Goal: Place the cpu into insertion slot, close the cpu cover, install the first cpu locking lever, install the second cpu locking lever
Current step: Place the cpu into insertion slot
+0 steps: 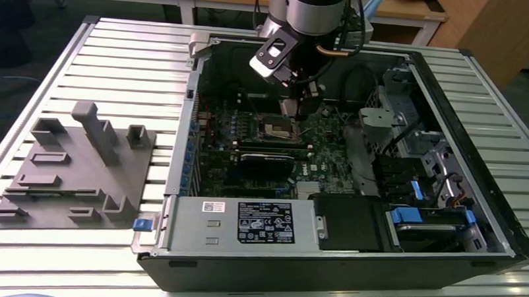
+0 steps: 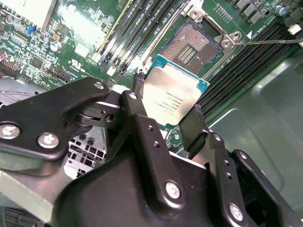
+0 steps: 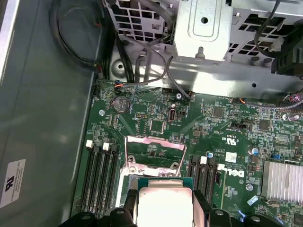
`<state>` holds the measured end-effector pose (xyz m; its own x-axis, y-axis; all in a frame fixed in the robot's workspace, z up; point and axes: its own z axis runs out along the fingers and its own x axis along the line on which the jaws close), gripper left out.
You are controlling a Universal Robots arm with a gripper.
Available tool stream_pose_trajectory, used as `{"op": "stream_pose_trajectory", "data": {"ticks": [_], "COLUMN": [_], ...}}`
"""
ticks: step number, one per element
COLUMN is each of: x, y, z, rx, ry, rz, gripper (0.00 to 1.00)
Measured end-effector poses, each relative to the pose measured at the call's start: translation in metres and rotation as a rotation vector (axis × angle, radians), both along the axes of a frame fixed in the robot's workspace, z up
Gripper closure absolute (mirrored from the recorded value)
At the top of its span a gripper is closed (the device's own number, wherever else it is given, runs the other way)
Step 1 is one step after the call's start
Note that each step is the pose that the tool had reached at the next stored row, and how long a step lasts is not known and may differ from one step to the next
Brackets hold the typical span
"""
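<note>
Pinching one cpu [image 2: 173,97], two fingers [image 2: 193,128] hover above one insertion slot [image 2: 189,45].

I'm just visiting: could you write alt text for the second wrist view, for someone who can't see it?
A black gripper holds the cpu, a small silvery square chip, by two opposite edges over a green motherboard. The insertion slot lies open and empty just beyond the chip, with long narrow black slots on either side.
</note>
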<state>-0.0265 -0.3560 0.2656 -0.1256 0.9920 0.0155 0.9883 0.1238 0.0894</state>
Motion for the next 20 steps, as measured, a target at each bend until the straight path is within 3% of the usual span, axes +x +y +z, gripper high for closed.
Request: {"op": "stream_pose_trajectory", "data": {"ticks": [12, 20], "x": [0.0000, 0.0000], "y": [0.0000, 0.0000], "z": [-0.0006, -0.0007], "rx": [0.0000, 0.0001], "ry": [0.0001, 0.0000], "rz": [-0.170, -0.177], "gripper": [0.46, 0.46]}}
